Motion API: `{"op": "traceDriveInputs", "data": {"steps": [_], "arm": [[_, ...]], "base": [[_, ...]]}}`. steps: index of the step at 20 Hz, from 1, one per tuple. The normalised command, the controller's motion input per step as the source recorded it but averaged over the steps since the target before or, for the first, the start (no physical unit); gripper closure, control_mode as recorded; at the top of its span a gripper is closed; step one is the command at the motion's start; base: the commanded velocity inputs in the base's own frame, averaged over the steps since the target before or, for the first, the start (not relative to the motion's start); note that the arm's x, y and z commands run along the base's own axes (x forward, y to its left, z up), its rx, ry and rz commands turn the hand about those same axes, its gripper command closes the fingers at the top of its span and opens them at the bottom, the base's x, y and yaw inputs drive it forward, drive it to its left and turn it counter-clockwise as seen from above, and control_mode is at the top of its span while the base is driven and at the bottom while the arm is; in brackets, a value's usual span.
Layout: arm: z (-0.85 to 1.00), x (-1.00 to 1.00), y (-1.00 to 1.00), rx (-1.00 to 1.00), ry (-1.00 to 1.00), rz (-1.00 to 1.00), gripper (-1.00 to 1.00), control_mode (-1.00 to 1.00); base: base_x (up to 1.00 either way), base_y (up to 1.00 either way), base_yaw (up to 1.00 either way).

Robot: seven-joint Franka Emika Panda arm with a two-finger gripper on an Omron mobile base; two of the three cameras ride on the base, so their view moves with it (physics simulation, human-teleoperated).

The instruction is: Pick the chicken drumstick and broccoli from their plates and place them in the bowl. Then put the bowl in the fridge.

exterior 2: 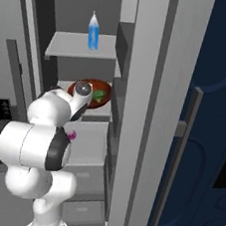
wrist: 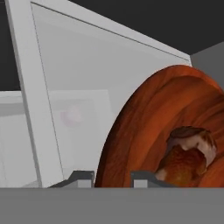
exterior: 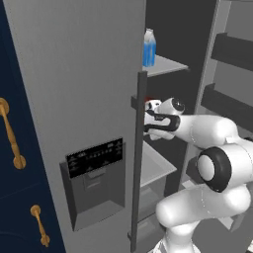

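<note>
Above the gripper [wrist: 113, 176] clamping the bowl [exterior 2: 98, 94], a blue bottle [exterior 2: 94, 31] stands.

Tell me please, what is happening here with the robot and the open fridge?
The robot arm reaches into the open fridge with the bowl. The gripper is shut on the bowl's rim. In the hand view the chicken drumstick lies inside the bowl, and the right base view shows the broccoli in it too. The bowl is at the middle shelf, below the shelf with a blue bottle. Whether the bowl already rests on the shelf cannot be told.
</note>
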Motion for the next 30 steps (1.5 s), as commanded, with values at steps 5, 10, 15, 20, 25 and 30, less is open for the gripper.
{"op": "traceDriveInputs", "data": {"steps": [5, 10, 15, 20, 25, 30], "arm": [[0.00, 0.22, 0.00, 0.00, 0.00, 0.00, 1.00, -1.00], [0.01, -0.02, 0.00, 0.00, -0.13, 0.00, -1.00, -1.00], [0.25, -0.31, 0.04, -0.02, -0.19, -0.05, -1.00, -1.00], [0.42, -0.54, 0.00, -0.06, -0.02, -0.20, -1.00, -1.00], [0.90, -0.70, 0.00, -0.01, 0.01, -0.23, -1.00, -1.00], [1.00, -0.55, 0.00, 0.00, 0.08, -0.20, -1.00, -1.00]], "base": [[0.00, 0.00, 0.00], [0.00, 0.00, 0.00], [0.00, 0.00, 0.00], [0.00, 0.00, 0.00], [0.00, 0.00, 0.00], [0.00, 0.00, 0.00]]}}
